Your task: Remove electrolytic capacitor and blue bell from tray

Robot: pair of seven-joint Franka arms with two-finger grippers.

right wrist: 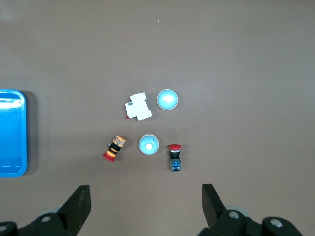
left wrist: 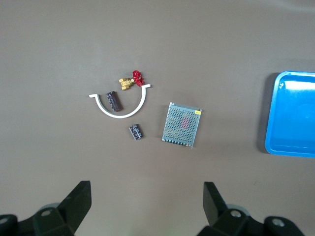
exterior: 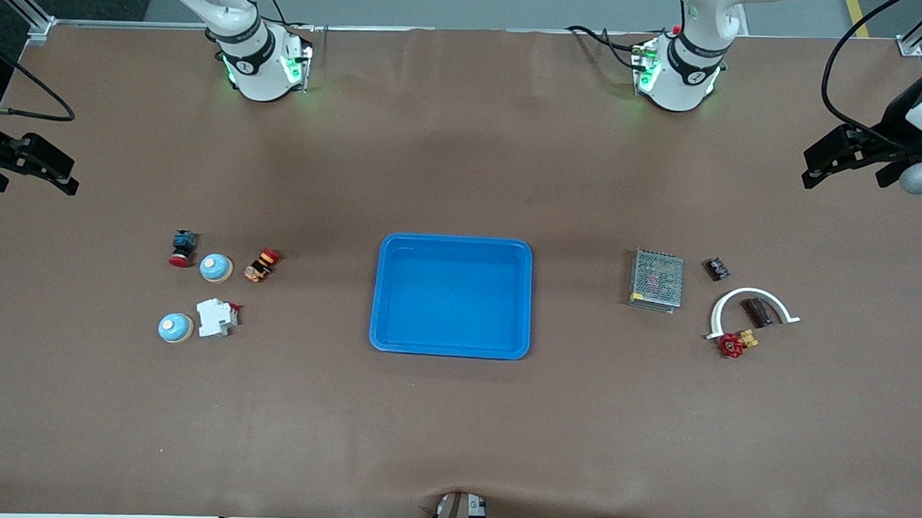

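my left gripper (exterior: 844,161) hovers spread over bare desk (exterior: 455,427) at left arm's end; my right gripper (exterior: 31,169) hovers spread at right arm's end. blue tray (exterior: 454,243) mid-desk. capacitor (exterior: 756,311) lies inside white arch (exterior: 736,295), 3 o'clock of tray. two bells (exterior: 216,267) (exterior: 175,327) at 9 o'clock of tray.
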